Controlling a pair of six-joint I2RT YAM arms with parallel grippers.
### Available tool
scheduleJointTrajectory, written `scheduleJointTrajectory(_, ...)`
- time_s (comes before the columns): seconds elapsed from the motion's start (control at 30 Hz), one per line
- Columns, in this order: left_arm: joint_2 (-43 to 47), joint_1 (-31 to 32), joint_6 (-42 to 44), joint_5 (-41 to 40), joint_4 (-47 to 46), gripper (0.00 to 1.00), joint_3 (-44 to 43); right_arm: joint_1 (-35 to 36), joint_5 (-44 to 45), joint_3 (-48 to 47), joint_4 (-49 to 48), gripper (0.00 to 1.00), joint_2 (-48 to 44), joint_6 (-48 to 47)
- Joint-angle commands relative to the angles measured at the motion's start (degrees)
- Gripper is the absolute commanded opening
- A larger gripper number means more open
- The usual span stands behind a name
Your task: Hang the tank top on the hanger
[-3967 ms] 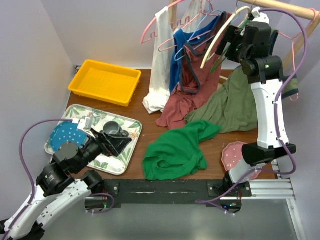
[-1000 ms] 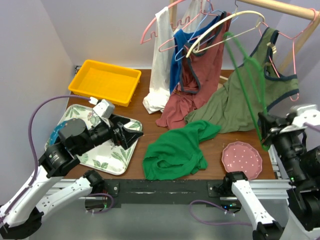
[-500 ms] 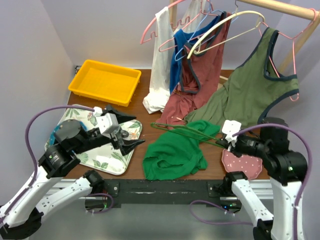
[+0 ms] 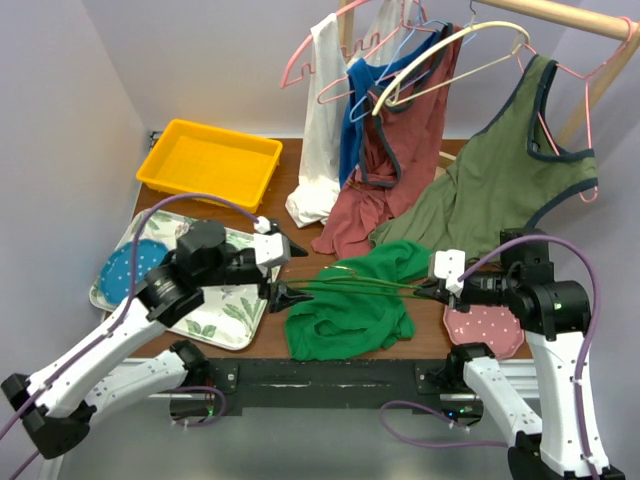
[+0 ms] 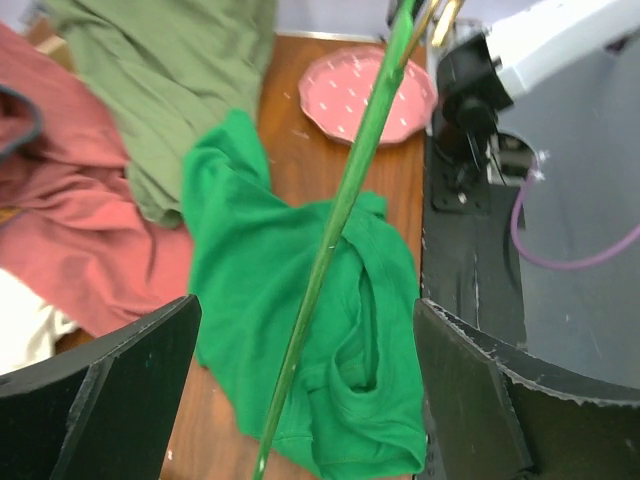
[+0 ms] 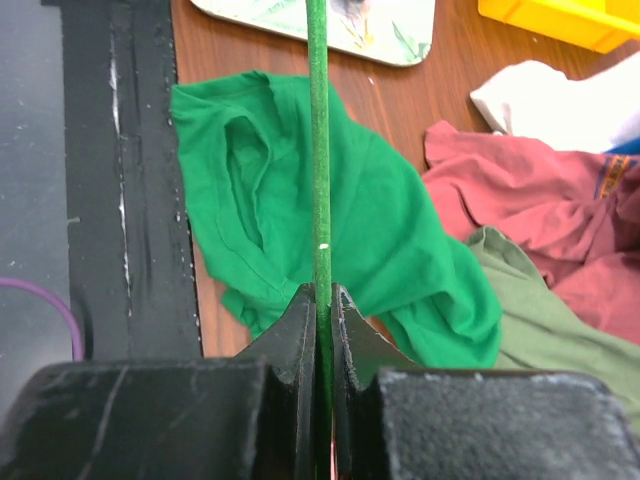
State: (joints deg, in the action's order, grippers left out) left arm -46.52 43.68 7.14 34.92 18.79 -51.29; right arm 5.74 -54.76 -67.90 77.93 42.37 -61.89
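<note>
The bright green tank top [image 4: 350,310] lies crumpled on the table near the front edge. Well above it the thin dark-green hanger [image 4: 370,287] is held roughly level, with my right gripper [image 4: 432,290] shut on its wire from the right. In the right wrist view the wire [image 6: 320,150] runs straight out from the closed gripper [image 6: 322,290] over the tank top [image 6: 400,230]. My left gripper [image 4: 290,272] stands open at the hanger's left end. The left wrist view shows the wire [image 5: 340,215] passing between the spread fingers [image 5: 308,303], ungripped, above the tank top [image 5: 260,290].
A pink plate [image 4: 485,325] lies under the right arm. At the left are a floral tray [image 4: 225,325] with a blue plate [image 4: 125,275], and a yellow bin [image 4: 210,162]. Olive [image 4: 500,180], rust-red [image 4: 400,140] and other tops hang or drape from the rail behind.
The right gripper has swung the hanger from upright at the right down to level over the tank top. The left gripper has moved right, and its open fingers now straddle the hanger's end.
</note>
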Motion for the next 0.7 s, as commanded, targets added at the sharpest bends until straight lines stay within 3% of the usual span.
scheduleJointTrajectory(0.0, -3.39, 0.0, 5.95, 6.56, -3.05, 0.91, 0.74, 0.41, -4.12, 0.13, 6.27, 0.0, 0.52, -2.18)
scheduleJointTrajectory(0.1, -4.89, 0.18, 5.53, 7.44, -5.33, 0.89, 1.1, 0.41, -4.39, 0.22, 6.27, 0.0, 0.52, -2.27)
scheduleJointTrajectory(0.27, -7.7, 0.44, 4.12, 9.55, -6.75, 0.75, 1.89, 0.33, -5.26, 0.31, 6.18, 0.0, 1.57, -2.36)
scheduleJointTrajectory(0.37, -8.76, 0.97, 3.07, 9.03, -7.45, 0.51, 2.86, 0.41, -5.27, 0.05, 6.09, 0.0, 2.36, -1.92)
scheduleJointTrajectory(0.4, -8.93, 1.05, 2.71, 8.59, -8.06, 0.26, 2.95, 0.41, -5.09, -0.13, 6.18, 0.0, 2.71, -1.83)
scheduleJointTrajectory(0.47, -9.02, 1.49, 2.18, 7.11, -8.76, 0.03, 3.12, 0.59, -4.92, -0.3, 6.09, 0.0, 4.11, -1.22)
scheduleJointTrajectory(0.5, -8.94, 1.67, 1.66, 6.49, -9.46, 0.0, 3.04, 0.68, -4.74, -0.57, 6.18, 0.0, 4.82, -1.04)
scheduleJointTrajectory(0.67, -10.07, 6.57, 0.34, 0.79, -11.75, 0.0, 1.55, 2.52, -2.63, -1.53, 6.18, 0.36, 8.86, 0.98)
